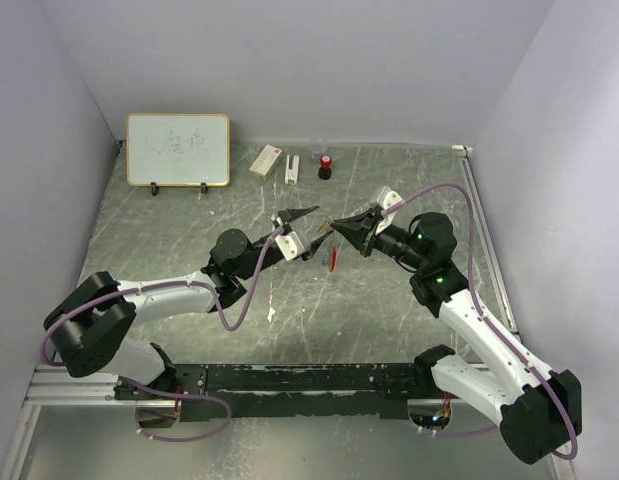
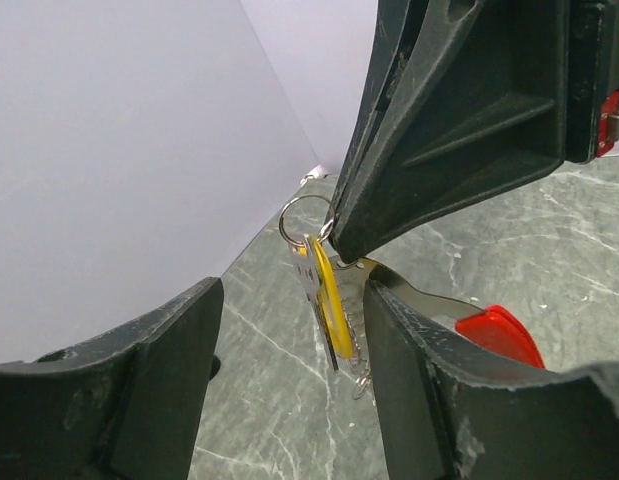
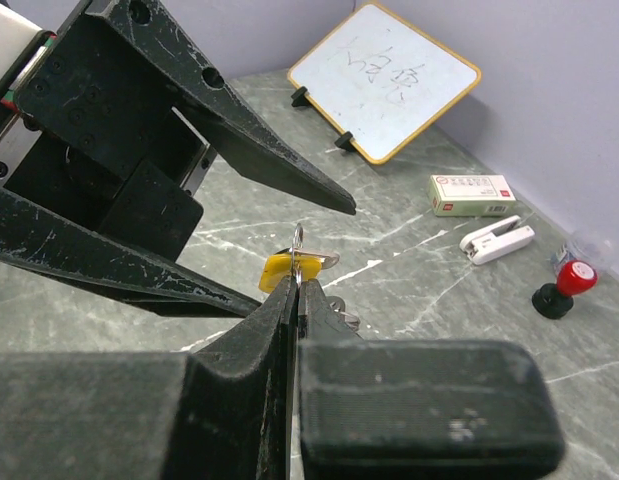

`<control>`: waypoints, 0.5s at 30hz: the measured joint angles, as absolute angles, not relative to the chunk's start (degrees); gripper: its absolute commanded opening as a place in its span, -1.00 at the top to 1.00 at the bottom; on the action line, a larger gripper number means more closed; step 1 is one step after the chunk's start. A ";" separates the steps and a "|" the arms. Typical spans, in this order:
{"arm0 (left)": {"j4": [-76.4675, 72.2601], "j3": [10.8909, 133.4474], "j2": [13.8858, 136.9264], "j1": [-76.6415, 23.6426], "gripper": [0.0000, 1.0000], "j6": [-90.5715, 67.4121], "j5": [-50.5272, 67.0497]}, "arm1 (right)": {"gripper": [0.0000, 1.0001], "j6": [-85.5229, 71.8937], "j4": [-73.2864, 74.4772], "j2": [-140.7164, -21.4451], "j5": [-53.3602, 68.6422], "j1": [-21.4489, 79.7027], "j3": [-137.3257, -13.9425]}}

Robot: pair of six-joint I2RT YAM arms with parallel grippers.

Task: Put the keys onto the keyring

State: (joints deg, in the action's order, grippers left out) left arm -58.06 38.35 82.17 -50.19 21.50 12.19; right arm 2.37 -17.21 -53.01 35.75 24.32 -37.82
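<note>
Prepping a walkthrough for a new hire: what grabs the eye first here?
The two grippers meeting tip to tip over the middle of the table: the right gripper is shut on the ring of a bunch of keys, one part yellow, held between the open fingers of the left gripper. A red tag shows close by, and a whiteboard leans at the back left.

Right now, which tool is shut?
The right tool, pinching the ring of the yellow key; the left tool stands open around it.

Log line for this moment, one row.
right fingers: shut on ring of keys | left fingers: open around keys | red tag: near keys
</note>
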 measured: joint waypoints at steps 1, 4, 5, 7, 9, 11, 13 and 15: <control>-58.06 38.59 82.37 -50.24 -0.29 21.69 12.16 | 1.00 2.35 -17.32 -53.01 35.77 24.32 -37.82; -58.15 39.05 82.89 -50.39 -0.13 22.11 12.14 | 1.00 2.33 -17.34 -53.01 35.83 24.32 -37.82; -58.15 39.07 83.07 -50.43 -0.07 22.26 12.14 | 1.00 2.33 -17.34 -53.01 35.83 24.32 -37.82; -58.02 39.18 83.40 -50.50 -0.02 22.48 12.14 | 1.00 2.35 -17.37 -53.01 35.94 24.29 -37.82; -57.63 39.70 83.74 -50.54 0.09 22.92 12.14 | 1.00 2.35 -17.34 -53.01 36.05 24.29 -37.82; -57.47 40.27 83.94 -50.59 0.14 23.35 12.14 | 1.00 2.35 -17.34 -53.01 36.25 24.27 -37.82; -57.14 40.75 84.05 -50.65 0.19 23.75 12.14 | 1.00 2.35 -17.47 -52.97 36.29 24.25 -37.82; -56.99 40.95 84.14 -50.70 0.38 24.08 12.14 | 1.00 2.33 -17.58 -52.95 36.32 24.21 -37.82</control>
State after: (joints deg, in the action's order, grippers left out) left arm -56.99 40.95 84.14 -50.70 24.08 12.14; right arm 2.33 -17.58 -52.95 36.32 24.21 -37.82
